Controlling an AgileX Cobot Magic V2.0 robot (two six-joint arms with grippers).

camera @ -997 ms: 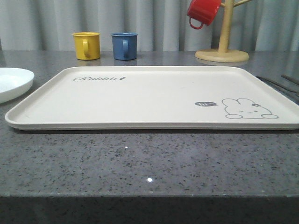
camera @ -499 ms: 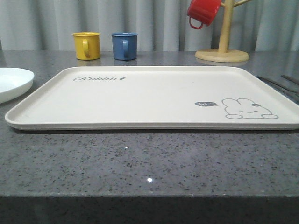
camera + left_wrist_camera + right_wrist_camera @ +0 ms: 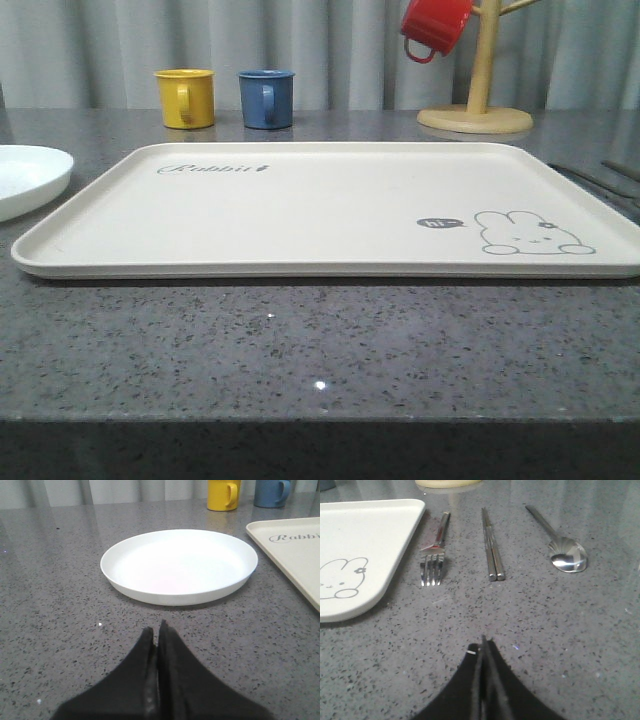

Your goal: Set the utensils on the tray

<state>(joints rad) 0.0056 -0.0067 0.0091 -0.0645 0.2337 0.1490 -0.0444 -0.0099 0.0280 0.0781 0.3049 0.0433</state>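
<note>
**Both claws pressed together, utensils on the counter beside the tray**

While I watch through the right wrist camera, the right gripper (image 3: pixel 483 642) sits low over the grey speckled counter (image 3: pixel 320 350) with its black fingers pressed together, pinching nothing. Beyond its tips, well apart from them, I see the three utensils laid side by side on the stone: the fork (image 3: pixel 434 555) just beside the tray's rounded corner, the chopsticks (image 3: pixel 491 545) in the middle lying flush against each other, and the spoon (image 3: pixel 560 542) on the far side from the tray. None of them touches the tray (image 3: pixel 365 535).

On the left wrist camera, the left gripper (image 3: pixel 157 630) is likewise closed tight on nothing, hovering near the counter. Just past it lies the round white plate (image 3: pixel 179 565), with the tray's edge and its script lettering to one side.

From the front camera, the tray (image 3: pixel 330 205) lies flat across the middle of the counter, carrying nothing, the rabbit drawing (image 3: pixel 532 233) near its right front corner. Behind it stand the yellow mug (image 3: pixel 185 97) and blue mug (image 3: pixel 267 98), close together. Further right, the red mug (image 3: pixel 436 26) hangs on a wooden mug stand (image 3: pixel 478 95), before a grey curtain (image 3: pixel 320 50).
</note>
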